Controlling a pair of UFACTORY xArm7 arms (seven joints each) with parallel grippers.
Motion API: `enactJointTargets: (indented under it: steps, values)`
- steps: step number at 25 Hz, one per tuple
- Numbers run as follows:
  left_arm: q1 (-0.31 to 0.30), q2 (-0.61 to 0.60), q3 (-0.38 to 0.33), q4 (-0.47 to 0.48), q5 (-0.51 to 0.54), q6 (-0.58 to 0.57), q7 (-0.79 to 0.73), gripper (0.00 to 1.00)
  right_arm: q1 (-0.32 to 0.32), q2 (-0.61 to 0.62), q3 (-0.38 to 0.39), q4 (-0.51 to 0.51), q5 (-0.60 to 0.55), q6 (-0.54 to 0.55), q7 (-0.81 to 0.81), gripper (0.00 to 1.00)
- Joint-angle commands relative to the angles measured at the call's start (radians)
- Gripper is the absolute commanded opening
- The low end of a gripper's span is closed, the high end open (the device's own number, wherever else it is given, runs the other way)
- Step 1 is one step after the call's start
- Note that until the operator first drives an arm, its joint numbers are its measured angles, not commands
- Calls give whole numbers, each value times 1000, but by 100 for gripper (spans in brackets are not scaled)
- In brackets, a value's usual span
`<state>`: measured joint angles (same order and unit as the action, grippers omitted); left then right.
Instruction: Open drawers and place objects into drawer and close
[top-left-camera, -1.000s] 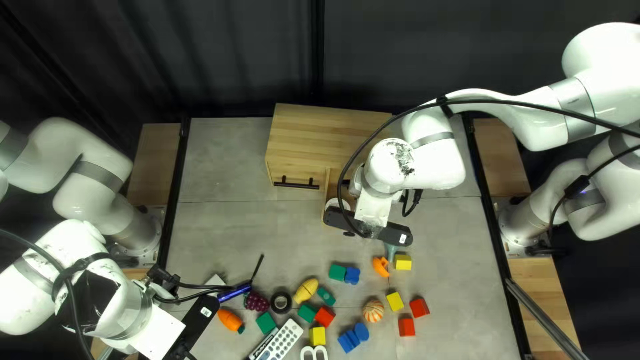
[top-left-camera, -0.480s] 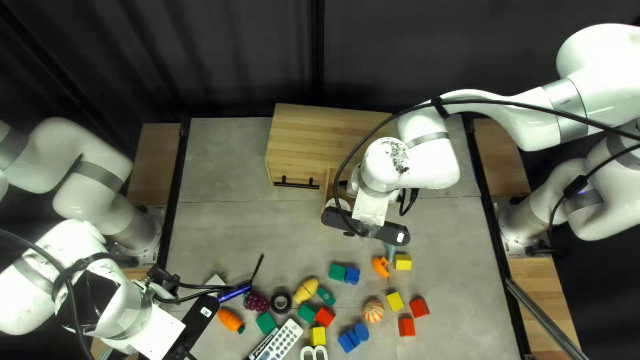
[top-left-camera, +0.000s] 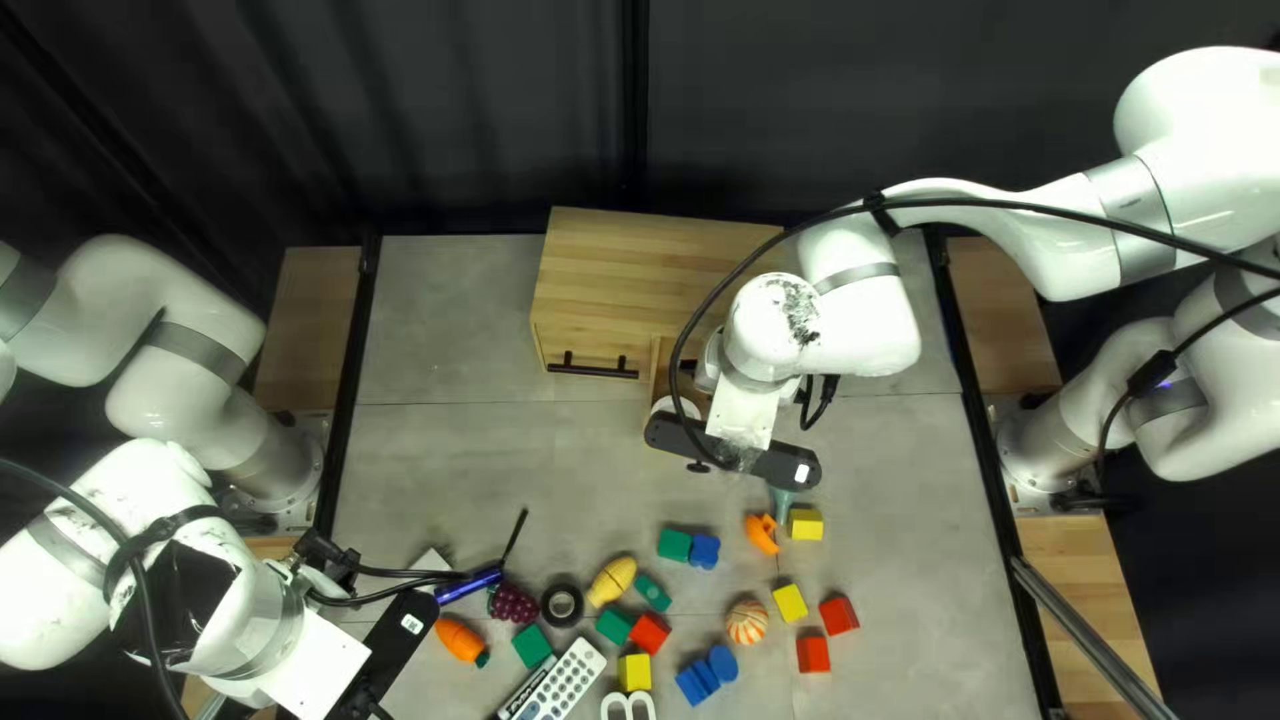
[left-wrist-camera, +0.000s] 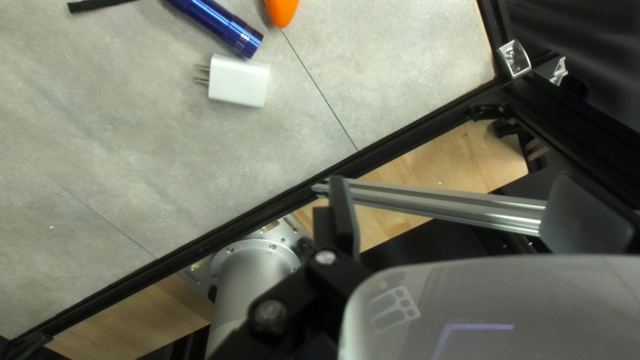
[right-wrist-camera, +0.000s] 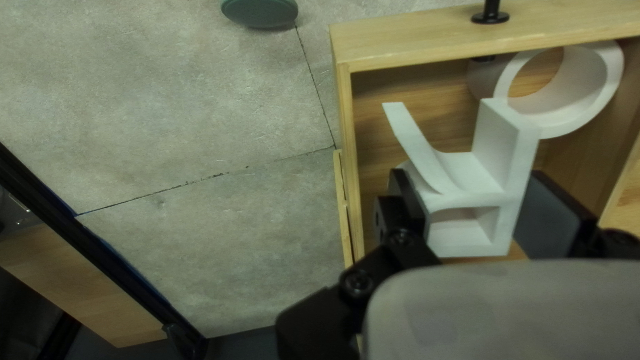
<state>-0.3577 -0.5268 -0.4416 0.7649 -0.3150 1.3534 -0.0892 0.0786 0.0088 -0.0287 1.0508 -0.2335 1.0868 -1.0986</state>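
In the top left view my right gripper [top-left-camera: 734, 451] hangs over the pulled-out drawer [top-left-camera: 658, 380] of the wooden cabinet [top-left-camera: 640, 274]. The right wrist view has this gripper [right-wrist-camera: 472, 217] shut on a white angular plastic piece [right-wrist-camera: 460, 230], a finger against each side, inside the outline of the drawer [right-wrist-camera: 427, 53]. Whether the piece touches the drawer floor I cannot tell. A white ring [right-wrist-camera: 600, 87] lies in the drawer beside it. At the lower left of the top left view is my left gripper [top-left-camera: 398, 647]; its wrist view shows this gripper [left-wrist-camera: 447, 217] open and holding nothing.
Another drawer front with a black handle [top-left-camera: 594, 364] is closed. Blocks, toy fruit, a remote [top-left-camera: 567, 680] and a black tape roll [top-left-camera: 562, 604] lie scattered toward the table's near edge. A white charger [left-wrist-camera: 239, 81] and a blue flashlight [left-wrist-camera: 220, 25] lie beyond my left gripper.
My right gripper has shifted slightly left in the top left view, then stayed almost still. The left arm has not moved.
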Motion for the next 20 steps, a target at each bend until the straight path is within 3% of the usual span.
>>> enactJointTargets:
  steps: [1,20]
  values:
    - [0,0,0,0,0,0,0,100,-1,-2,-1,-9,2,-8,1,0]
    - [0,0,0,0,0,0,0,100,-9,-11,-9,-50,1,-40,3,0]
